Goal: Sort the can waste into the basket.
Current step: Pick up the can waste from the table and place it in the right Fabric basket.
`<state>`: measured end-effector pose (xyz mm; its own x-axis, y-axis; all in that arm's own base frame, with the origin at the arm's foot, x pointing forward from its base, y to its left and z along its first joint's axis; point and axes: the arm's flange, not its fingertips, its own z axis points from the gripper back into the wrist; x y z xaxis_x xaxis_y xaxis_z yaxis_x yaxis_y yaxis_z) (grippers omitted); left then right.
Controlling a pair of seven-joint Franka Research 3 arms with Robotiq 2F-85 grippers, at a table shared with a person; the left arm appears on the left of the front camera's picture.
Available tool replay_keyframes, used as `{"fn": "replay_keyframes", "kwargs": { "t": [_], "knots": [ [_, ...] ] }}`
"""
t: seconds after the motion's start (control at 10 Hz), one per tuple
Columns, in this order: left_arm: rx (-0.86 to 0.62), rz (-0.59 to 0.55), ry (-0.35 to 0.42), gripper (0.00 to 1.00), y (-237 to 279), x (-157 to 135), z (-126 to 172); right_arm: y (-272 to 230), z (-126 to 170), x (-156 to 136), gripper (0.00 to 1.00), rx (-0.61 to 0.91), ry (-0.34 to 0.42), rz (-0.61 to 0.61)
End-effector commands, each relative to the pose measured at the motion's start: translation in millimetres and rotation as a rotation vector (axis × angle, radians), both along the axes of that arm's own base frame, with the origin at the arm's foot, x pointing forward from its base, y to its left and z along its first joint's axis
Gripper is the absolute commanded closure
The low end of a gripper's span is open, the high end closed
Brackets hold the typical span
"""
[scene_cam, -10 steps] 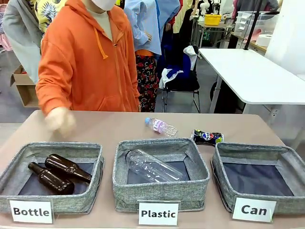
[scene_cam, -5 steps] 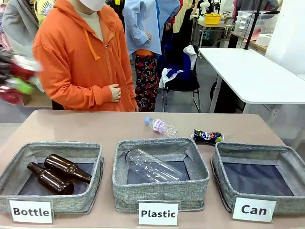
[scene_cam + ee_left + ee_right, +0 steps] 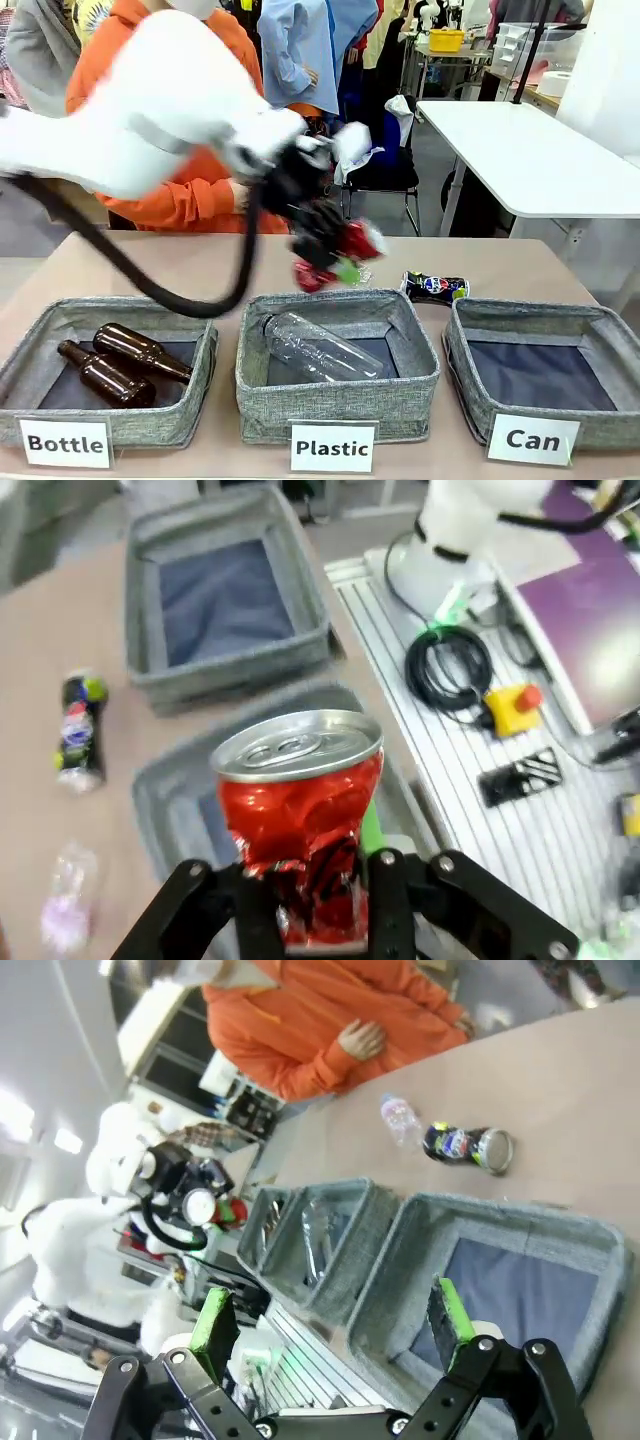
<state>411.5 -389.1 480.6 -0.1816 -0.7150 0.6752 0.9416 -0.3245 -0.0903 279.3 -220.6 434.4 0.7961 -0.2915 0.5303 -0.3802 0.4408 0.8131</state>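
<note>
Red can: clamped in my left hand. I'd carry it squarely over the basket before letting go; right hand apart.

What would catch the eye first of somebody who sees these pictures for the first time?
The big white left arm, blurred, reaches across the front view, and its pincer is shut on a crushed red can above the far edge of the Plastic basket. Next comes the dark blue can, lying on its side on the table just behind the Can basket, which holds no can yet.
</note>
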Motion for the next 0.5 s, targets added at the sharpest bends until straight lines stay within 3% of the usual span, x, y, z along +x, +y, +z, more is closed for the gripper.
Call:
{"fn": "replay_keyframes", "kwargs": {
  "t": [0.0, 0.2, 0.4],
  "knots": [
    [0.039, 0.017, -0.003, 0.78, -65.5, 26.0, -7.1, -45.6, 20.3, -34.4, 0.00, -0.109, 0.016, 0.049],
    [-0.016, -0.024, -0.046, 0.78, -157.3, 15.1, -16.7, -97.6, 16.1, -80.7, 0.00, -0.254, 0.030, -0.052],
    [-0.062, -0.067, -0.141, 0.78, -212.9, 4.3, -12.7, -123.3, -22.4, -110.5, 0.00, -0.388, 0.051, -0.036]
  ]
}}
